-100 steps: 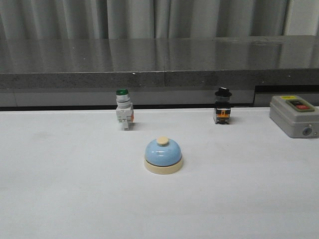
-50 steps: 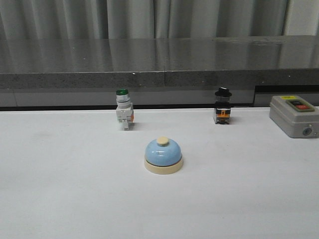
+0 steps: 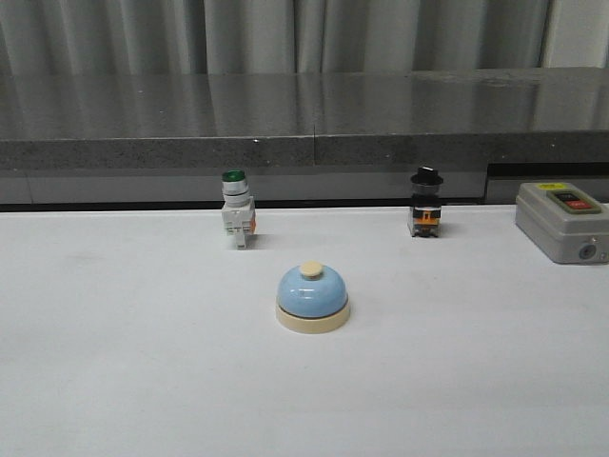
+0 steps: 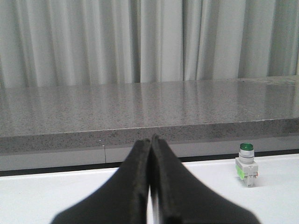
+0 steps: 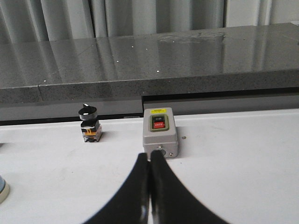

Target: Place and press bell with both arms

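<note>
The light-blue bell [image 3: 312, 297] with a cream base and cream button stands upright on the white table [image 3: 114, 362], near its middle. A sliver of its cream base shows at the edge of the right wrist view [image 5: 3, 189]. Neither arm shows in the front view. My left gripper [image 4: 151, 139] is shut and empty, low over the table and well short of the green-capped switch. My right gripper [image 5: 150, 156] is shut and empty, its tips well short of the grey switch box.
A green-capped white switch [image 3: 236, 211] stands behind the bell to the left, also in the left wrist view [image 4: 245, 164]. A black-capped switch [image 3: 425, 203] stands back right [image 5: 88, 123]. A grey two-button box [image 3: 561, 221] sits far right [image 5: 160, 131]. A dark stone ledge [image 3: 304, 119] runs behind.
</note>
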`<state>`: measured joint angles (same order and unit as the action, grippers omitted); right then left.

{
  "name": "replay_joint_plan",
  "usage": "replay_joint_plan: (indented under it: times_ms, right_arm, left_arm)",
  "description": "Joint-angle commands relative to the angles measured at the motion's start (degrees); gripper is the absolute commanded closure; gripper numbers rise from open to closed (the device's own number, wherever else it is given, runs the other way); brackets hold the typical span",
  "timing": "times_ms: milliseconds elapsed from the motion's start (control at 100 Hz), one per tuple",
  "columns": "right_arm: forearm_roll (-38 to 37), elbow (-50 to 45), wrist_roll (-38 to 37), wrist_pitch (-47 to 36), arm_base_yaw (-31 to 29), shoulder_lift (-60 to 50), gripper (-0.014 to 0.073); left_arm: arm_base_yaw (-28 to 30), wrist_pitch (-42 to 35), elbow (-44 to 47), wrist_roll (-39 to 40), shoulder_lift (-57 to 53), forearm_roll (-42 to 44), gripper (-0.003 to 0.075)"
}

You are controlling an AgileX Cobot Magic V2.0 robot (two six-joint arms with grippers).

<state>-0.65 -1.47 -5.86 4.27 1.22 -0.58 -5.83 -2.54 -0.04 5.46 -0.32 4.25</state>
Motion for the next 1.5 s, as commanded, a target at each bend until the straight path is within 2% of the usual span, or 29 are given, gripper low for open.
replay_joint_plan:
  times_ms: [0,180,260,400,590,730,920,1090,1290,1380,1490]
  right_arm:
    - [-0.3,2.0,0.0,-4.9,-0.1,-1.0,0.0654]
    - [-0.4,8.4,0.1,-4.3,-0.1,2.3,0.0654]
    - [-0.4,13.0,0.1,-1.5,-0.1,5.4,0.0654]
    - [-0.4,22.5,0.1,7.5,-0.1,13.0,0.0654]
    - [-0.4,36.3,0.1,24.0,-0.1,24.0,0.0654]
    - [-0.2,43.6,0.1,31.4,-0.1,31.5,0.0654]
    - [0.7,45.0,0.1,30.7,-0.1,37.9,0.0654]
    - [5.5,45.1,0.3,30.1,-0.1,42.9,0.0654]
    - [13.4,48.2,8.9,32.3,0.5,51.6,0.0654]
    - [16.3,50.3,12.3,32.7,2.7,56.1,0.0654]
    - [17.3,52.5,12.9,32.7,6.6,61.5,0.0654]
  left_arm:
    - [0.0,-4.7,2.5,0.4,-1.6,-0.1,0.0741]
    - [0.0,-4.7,2.5,0.4,-1.6,-0.1,0.0741]
    - [0.0,-4.7,2.5,0.4,-1.6,-0.1,0.0741]
    - [0.0,-4.7,2.5,0.4,-1.6,-0.1,0.0741]
    - [0.0,-4.7,2.5,0.4,-1.6,-0.1,0.0741]
    - [0.0,-4.7,2.5,0.4,-1.6,-0.1,0.0741]
    - [0.0,-4.7,2.5,0.4,-1.6,-0.1,0.0741]
    - [0.0,-4.7,2.5,0.4,-1.6,-0.1,0.0741]
    - [0.0,-4.7,2.5,0.4,-1.6,-0.1,0.0741]
    - [0.0,-4.7,2.5,0.4,-1.6,-0.1,0.0741]
    - [0.0,-4.7,2.5,0.4,-1.6,-0.1,0.0741]
